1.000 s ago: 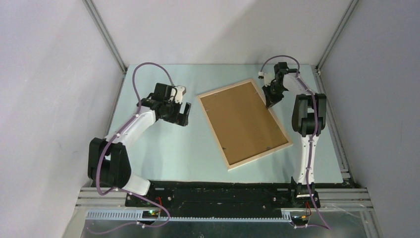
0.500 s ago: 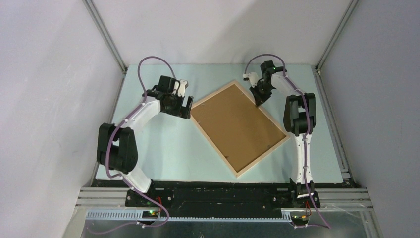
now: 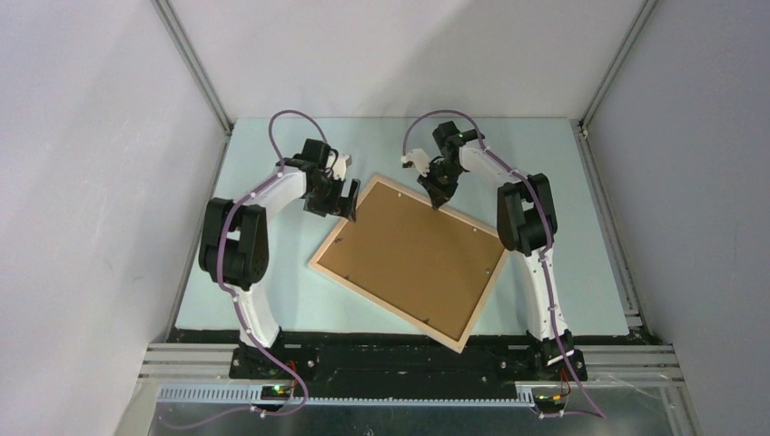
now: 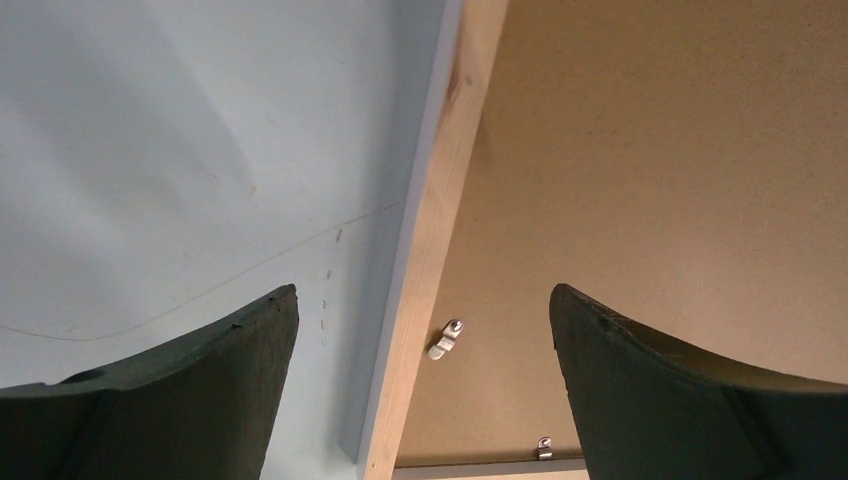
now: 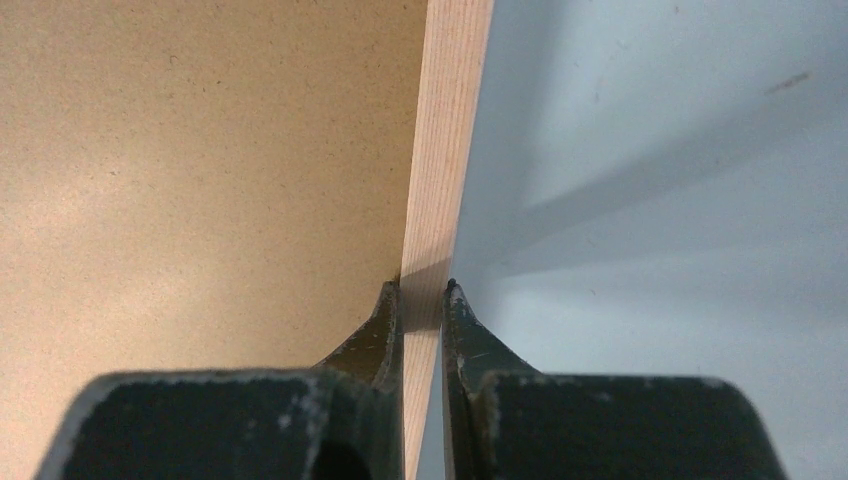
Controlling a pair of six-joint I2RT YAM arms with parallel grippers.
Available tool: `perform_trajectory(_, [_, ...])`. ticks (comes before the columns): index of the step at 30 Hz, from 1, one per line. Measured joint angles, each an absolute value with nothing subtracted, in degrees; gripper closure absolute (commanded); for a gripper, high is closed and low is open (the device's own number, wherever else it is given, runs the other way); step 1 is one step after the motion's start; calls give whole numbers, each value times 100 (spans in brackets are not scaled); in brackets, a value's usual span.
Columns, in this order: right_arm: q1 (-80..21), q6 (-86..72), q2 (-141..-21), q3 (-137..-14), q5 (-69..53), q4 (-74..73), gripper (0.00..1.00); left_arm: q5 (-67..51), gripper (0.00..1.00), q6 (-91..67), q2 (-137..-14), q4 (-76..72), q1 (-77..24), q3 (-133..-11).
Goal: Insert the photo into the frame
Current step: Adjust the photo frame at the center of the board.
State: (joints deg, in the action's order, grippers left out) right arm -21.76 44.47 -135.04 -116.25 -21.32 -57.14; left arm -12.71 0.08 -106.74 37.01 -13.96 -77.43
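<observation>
The left gripper point(image 4: 422, 290) stands wide open above the frame point(image 4: 440, 200). Its pale rail runs between the fingers, with blue worktop point(image 4: 200, 150) on the left and brown backing board point(image 4: 660, 180) on the right, where two metal clips point(image 4: 447, 338) sit by the rails.

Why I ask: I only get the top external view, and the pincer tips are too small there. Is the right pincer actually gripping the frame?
Observer: Yes. The right wrist view shows the right pincer shut on the frame at its pale wood rail, one finger over the brown backing board, the other on the table side.
Operator: And the left pincer?
Observer: The left pincer is wide open, its fingers straddling another rail without pinching it.
Operator: Any fasteners on the board?
Observer: The left wrist view shows two small metal tabs at the board's edges, near a corner.
</observation>
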Motion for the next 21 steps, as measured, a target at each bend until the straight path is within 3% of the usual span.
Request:
perform_trajectory(10, [-2239, 4458, -13736, -12020, -2257, -6020, 81, -1216, 1, 454, -10672, 4025, -1396, -7474])
perform_trajectory(21, [-2150, 3820, -13716, -11911, -2300, -5544, 45, -1260, 30, 486, -10774, 4176, -1396, -7708])
